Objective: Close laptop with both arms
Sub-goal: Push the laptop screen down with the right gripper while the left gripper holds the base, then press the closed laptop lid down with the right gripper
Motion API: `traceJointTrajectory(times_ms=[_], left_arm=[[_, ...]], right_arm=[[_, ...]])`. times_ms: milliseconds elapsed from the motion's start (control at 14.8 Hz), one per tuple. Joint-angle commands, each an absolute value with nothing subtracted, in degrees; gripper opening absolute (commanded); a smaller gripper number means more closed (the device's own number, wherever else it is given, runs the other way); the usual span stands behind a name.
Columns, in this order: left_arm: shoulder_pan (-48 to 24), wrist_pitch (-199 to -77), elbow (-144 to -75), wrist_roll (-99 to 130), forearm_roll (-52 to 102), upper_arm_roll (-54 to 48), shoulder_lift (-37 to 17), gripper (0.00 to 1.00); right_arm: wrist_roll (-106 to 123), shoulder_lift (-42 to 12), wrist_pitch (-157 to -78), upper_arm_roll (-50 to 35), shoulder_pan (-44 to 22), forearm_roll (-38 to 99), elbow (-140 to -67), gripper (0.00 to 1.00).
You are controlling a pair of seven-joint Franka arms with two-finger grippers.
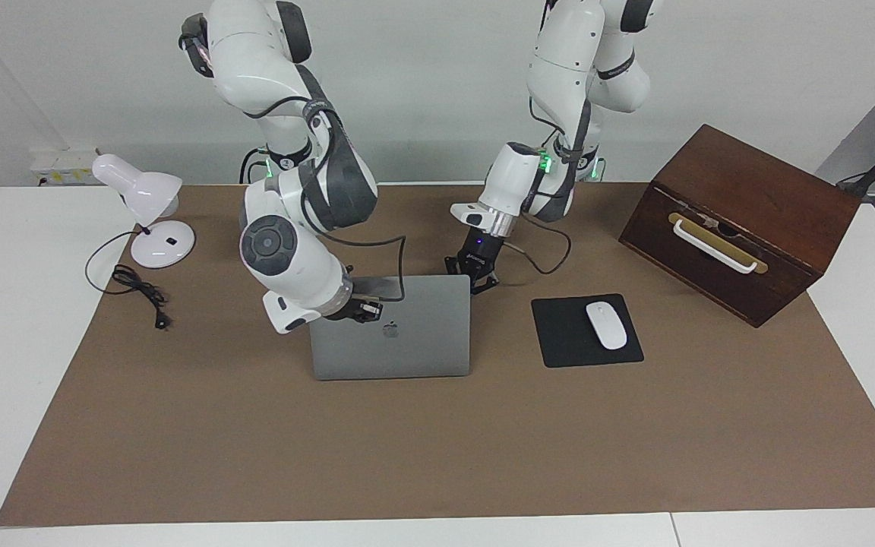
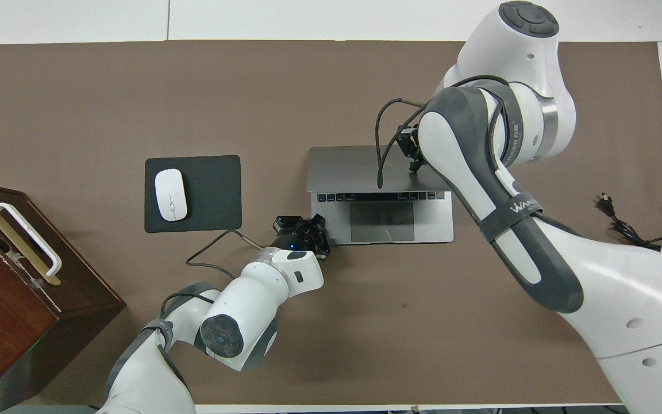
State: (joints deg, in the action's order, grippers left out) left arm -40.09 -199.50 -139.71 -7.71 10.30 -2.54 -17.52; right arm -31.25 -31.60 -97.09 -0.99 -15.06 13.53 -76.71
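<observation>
**Lid to be lowered evenly, base held steady**

The laptop (image 1: 392, 327) is seen open on the brown-covered bench (image 1: 437, 456), its lid partly lowered with the logo turned away from the robots and the keyboard and trackpad toward them. The right gripper (image 1: 365, 310) is placed at the top of the lid near the corner toward the right arm's end, on the logo side; whether its jaws are wide, narrow or pinched on the lid edge cannot be told. The left gripper (image 2: 307, 230) is set low at the base's corner toward the left arm's end, just beside or touching the palm-rest edge; the state of its jaws cannot be told either.

The step in hand is judged to be the middle of the fold. It would be done well if the lid edge were carried toward the robots and down along the hinge's arc, not pushed flat, so that the base is not dragged. The base should be kept pinned by the left gripper, which must be cleared from under the lid before it meets the keyboard. The mouse pad (image 1: 586, 330) and mouse (image 1: 606, 325) lie well apart from both grippers.
</observation>
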Motion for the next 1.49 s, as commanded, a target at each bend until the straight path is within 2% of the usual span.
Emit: traceJointTrajectory(times_ms=[0, 811, 1419], left_arm=[[-42.01, -200.74, -140.01, -8.35, 9.93, -1.5, -18.46, 0.0], [-42.1, -200.83, -143.35, -9.23, 9.93, -1.49, -17.93, 0.0], [-42.01, -200.83, -145.55, -9.32, 9.93, -1.49, -17.49, 0.0]], right_arm=[[-32.34, -29.35, -99.92, -1.14, -14.85, 16.6, -81.47, 0.0], [-32.34, -29.53, -107.66, -1.14, -14.94, 18.72, -88.67, 0.0], [-32.34, -29.62, -111.35, -1.14, -15.38, 18.72, -91.05, 0.0]])
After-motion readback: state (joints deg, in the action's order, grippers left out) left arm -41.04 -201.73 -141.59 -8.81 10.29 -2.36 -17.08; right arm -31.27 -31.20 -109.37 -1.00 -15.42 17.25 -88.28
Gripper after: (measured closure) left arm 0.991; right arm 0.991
